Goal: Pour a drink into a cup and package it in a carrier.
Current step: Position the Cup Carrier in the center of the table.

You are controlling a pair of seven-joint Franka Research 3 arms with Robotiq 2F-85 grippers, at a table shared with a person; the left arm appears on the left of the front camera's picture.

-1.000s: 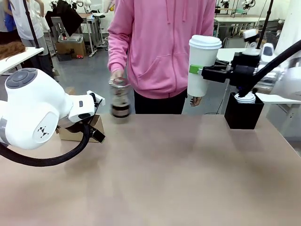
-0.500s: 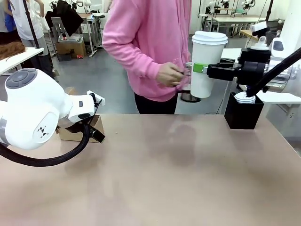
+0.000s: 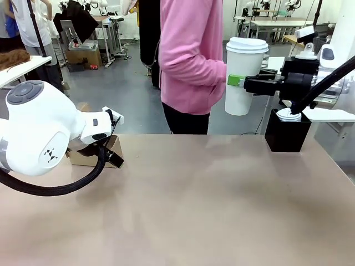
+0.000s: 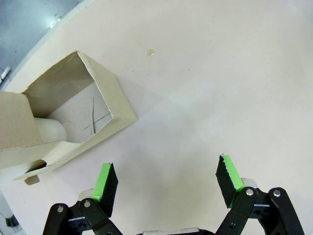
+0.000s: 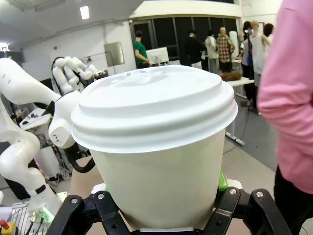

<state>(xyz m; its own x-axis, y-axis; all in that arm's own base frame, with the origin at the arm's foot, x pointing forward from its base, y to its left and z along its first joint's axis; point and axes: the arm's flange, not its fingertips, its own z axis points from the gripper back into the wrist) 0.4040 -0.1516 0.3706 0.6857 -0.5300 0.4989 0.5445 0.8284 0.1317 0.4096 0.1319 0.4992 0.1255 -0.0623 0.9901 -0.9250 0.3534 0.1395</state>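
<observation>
Front cam, my side, faces across bench (image 3: 211, 199) to person (image 3: 191, 55). Left wrist: close, looking down on same bench. Right wrist: level.

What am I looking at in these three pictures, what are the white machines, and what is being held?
These are two white robot arms at a tan table, with a person in a pink hooded top standing across it. The wide picture comes from a fixed camera between the arms; the other two come from cameras on each wrist, looking along that arm's fingers. The right arm's fingers are shut on a tall white paper cup with a white dome lid, held in the air. The left arm's fingers are open and empty, over the table near a brown cardboard carrier. A black box stands at the table's right side.
</observation>
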